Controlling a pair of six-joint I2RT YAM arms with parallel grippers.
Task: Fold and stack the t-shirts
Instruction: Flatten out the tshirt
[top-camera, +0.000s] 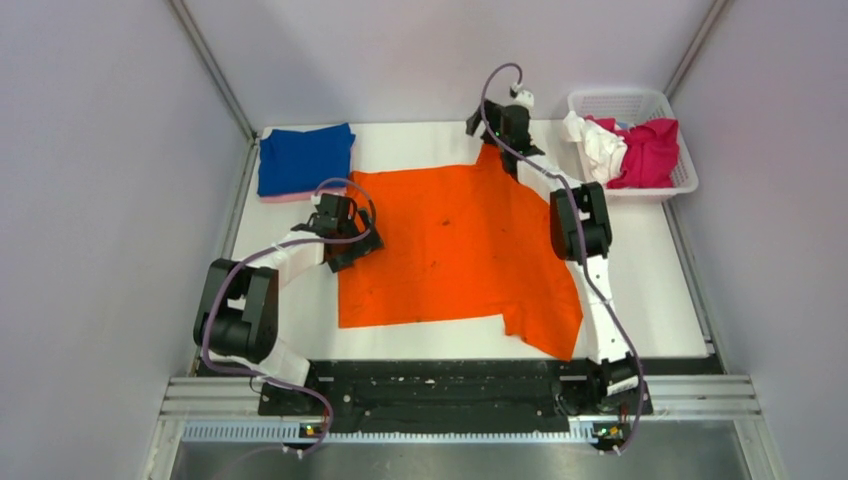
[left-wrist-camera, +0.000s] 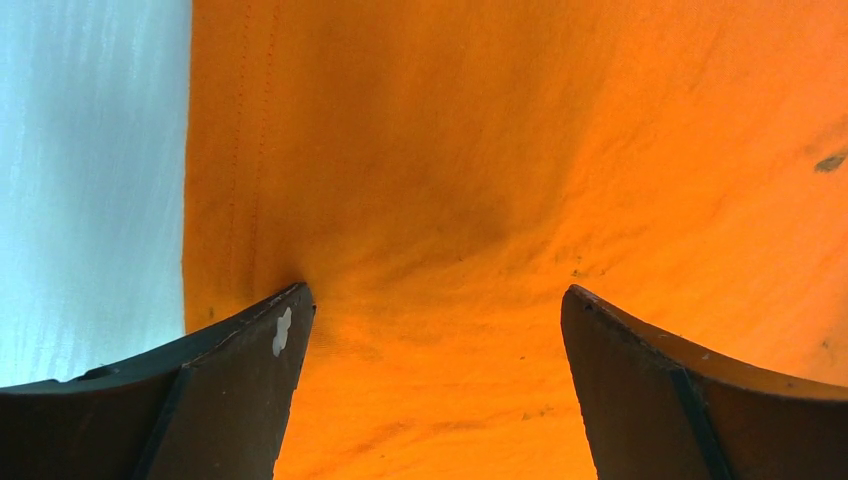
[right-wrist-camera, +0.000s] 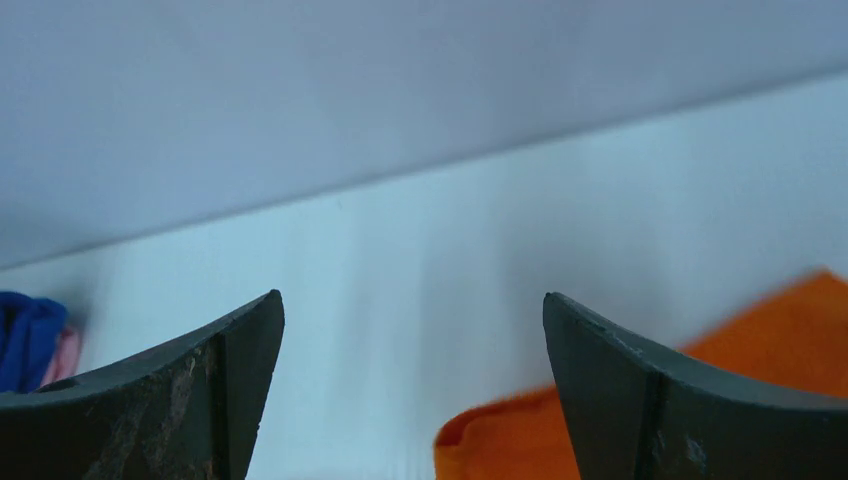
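The bright orange t-shirt lies spread flat in the middle of the white table; it fills the left wrist view, and a corner shows in the right wrist view. My left gripper is open at the shirt's left edge, its fingers resting on the cloth. My right gripper is open over the shirt's far edge, holding nothing. The royal blue t-shirt lies folded at the far left on a pale pink one; both show in the right wrist view. A magenta t-shirt and a white one sit in the basket.
The white lattice basket stands at the far right corner of the table. Grey walls enclose the table on three sides. The black arm mounts and a metal rail run along the near edge.
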